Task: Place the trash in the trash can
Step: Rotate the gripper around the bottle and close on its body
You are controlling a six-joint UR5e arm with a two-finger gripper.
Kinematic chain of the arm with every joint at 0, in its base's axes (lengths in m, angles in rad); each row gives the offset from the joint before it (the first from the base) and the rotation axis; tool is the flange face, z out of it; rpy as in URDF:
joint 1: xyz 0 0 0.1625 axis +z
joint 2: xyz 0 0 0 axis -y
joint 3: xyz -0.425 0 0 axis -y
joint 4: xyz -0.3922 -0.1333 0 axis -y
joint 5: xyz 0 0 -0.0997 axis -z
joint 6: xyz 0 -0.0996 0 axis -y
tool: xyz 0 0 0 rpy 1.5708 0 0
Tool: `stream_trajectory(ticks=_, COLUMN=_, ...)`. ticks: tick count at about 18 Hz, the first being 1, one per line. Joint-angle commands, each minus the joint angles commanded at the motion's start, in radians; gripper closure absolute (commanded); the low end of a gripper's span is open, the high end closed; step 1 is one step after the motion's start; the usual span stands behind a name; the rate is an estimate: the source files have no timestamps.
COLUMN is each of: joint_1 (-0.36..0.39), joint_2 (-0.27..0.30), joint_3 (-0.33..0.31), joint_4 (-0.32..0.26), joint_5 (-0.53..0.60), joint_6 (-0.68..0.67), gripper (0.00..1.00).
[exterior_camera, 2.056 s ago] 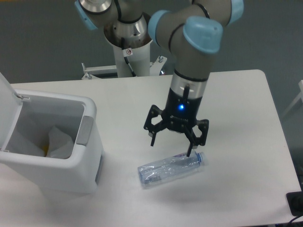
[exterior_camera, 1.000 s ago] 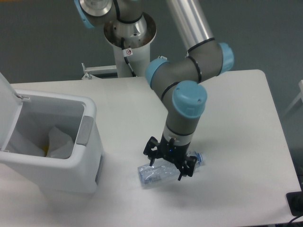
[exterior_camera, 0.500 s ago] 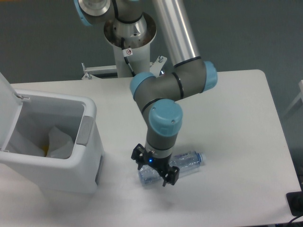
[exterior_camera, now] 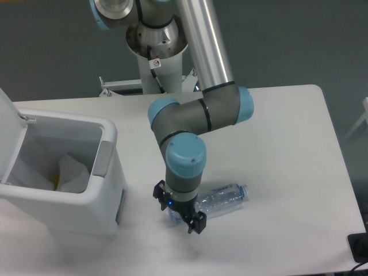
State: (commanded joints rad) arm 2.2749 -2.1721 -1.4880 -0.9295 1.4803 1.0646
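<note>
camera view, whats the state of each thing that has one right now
trash can: lid open, white wrapper inside
plastic bottle: crushed, lying on its side on the table, blue cap on
end effector: low at the bottle's base end, fingers spread either side of it, contact not clear

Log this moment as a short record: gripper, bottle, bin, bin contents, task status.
gripper: low at the bottle's base end, fingers either side; grasp cannot be told
bottle: crushed clear plastic, blue cap pointing right, lying on the table
trash can: white, at left, lid open
bin contents: whitish crumpled wrapper inside
task status: bottle not yet in the bin
</note>
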Motion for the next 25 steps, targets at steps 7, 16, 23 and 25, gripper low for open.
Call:
stream_trajectory(ticks=7, joint_1=-0.008, joint_2=0.009, joint_3=-0.009, joint_4=-0.063, joint_5=0.021, joint_6=0.017, gripper=0.00)
stream_trajectory(ticks=16, joint_1=-0.026, joint_2=-0.014, joint_3=-0.008, joint_4=-0.111, joint_5=0.149, joint_6=0.066, gripper=0.00)
stream_trajectory(ticks=23, joint_1=-0.044, joint_2=-0.052, joint_3=-0.005, joint_4=-0.097, joint_5=0.245, joint_6=0.055, gripper=0.21)
stream_trajectory(ticks=25, joint_1=-0.052, joint_2=-0.058, joint_3=0.000, joint_4=-0.100, joint_5=0.274, joint_6=0.052, gripper=0.39)
